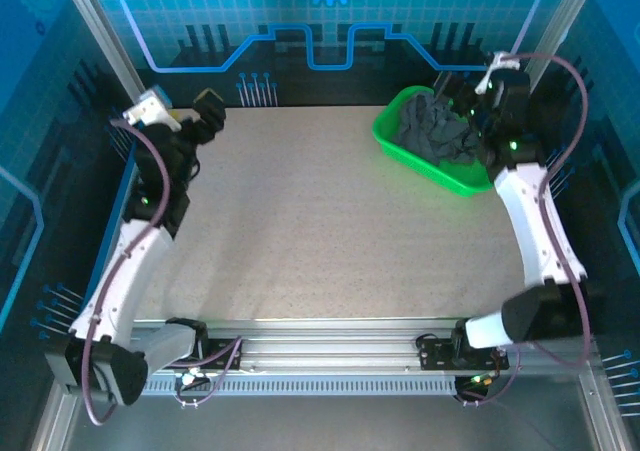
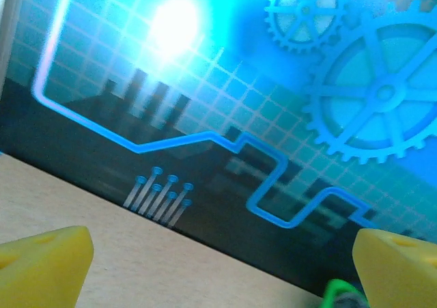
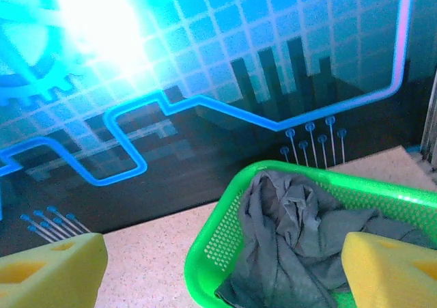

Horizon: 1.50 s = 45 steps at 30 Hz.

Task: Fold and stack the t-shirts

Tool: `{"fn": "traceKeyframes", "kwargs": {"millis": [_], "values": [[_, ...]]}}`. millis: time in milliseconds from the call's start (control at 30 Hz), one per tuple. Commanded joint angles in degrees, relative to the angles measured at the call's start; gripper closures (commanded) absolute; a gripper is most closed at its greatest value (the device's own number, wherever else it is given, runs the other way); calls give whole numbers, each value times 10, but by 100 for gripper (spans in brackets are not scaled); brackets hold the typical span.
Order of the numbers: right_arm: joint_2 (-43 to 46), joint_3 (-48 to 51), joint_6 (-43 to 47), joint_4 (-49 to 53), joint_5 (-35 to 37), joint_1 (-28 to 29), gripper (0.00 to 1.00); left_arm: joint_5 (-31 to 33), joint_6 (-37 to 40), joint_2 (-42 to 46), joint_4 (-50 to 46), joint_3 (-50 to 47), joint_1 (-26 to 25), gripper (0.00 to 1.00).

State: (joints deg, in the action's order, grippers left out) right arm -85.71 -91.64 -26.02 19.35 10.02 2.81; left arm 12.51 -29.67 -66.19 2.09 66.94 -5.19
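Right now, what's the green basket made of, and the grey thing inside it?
The basket looks like shiny green plastic: stiff wall with rows of tiny holes. The shirt looks like soft, matte grey cloth, maybe cotton: it lies crumpled in folds.

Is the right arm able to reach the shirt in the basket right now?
Probably yes: the right tool is open and pointed at the basket, and the shirt lies crumpled inside with nothing covering it.

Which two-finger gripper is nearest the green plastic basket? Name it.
The right gripper, close by the green plastic basket holding the slate-grey t-shirt; the left gripper is across the table.
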Motion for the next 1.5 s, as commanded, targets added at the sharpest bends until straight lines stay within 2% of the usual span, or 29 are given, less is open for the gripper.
{"fn": "traceKeyframes", "kwargs": {"millis": [0, 133, 300, 433, 567, 633, 700, 800, 833, 1000, 1200, 1300, 1467], "values": [[-137, -75, -47, 178, 2, -16, 9, -153, -82, -75, -203, 87, -22, 1], [-283, -220, -61, 239, -16, -39, 9, -204, -89, -101, -242, 136, -70, 1], [-447, -367, -70, 279, -38, -53, 9, -231, -127, -80, -234, 100, -132, 6], [-574, -467, -106, 322, -61, -62, 10, -228, -187, -43, -202, 39, -159, 9], [-624, -478, -152, 299, -100, -75, 22, -221, -210, -12, -189, 7, -166, 13], [-634, -478, -167, 281, -115, -79, 35, -214, -211, 1, -193, 0, -165, 14], [-635, -478, -171, 264, -126, -79, 54, -206, -215, 9, -197, -7, -166, 14], [-617, -473, -155, 229, -149, -77, 91, -200, -222, 16, -196, -20, -166, 14], [-604, -469, -150, 224, -145, -73, 98, -198, -225, 15, -195, -25, -166, 14], [-453, -358, -135, 147, -110, -47, 100, -202, -232, -1, -186, -34, -167, 15], [-266, -249, -167, 88, -61, -21, 100, -198, -233, -31, -176, -23, -168, 11], [-214, -273, -171, 103, -51, -7, 100, -205, -235, -47, -171, -17, -168, 11], [-171, -374, -158, 148, -52, 28, 100, -203, -221, -61, -180, -5, -167, 10]]}}
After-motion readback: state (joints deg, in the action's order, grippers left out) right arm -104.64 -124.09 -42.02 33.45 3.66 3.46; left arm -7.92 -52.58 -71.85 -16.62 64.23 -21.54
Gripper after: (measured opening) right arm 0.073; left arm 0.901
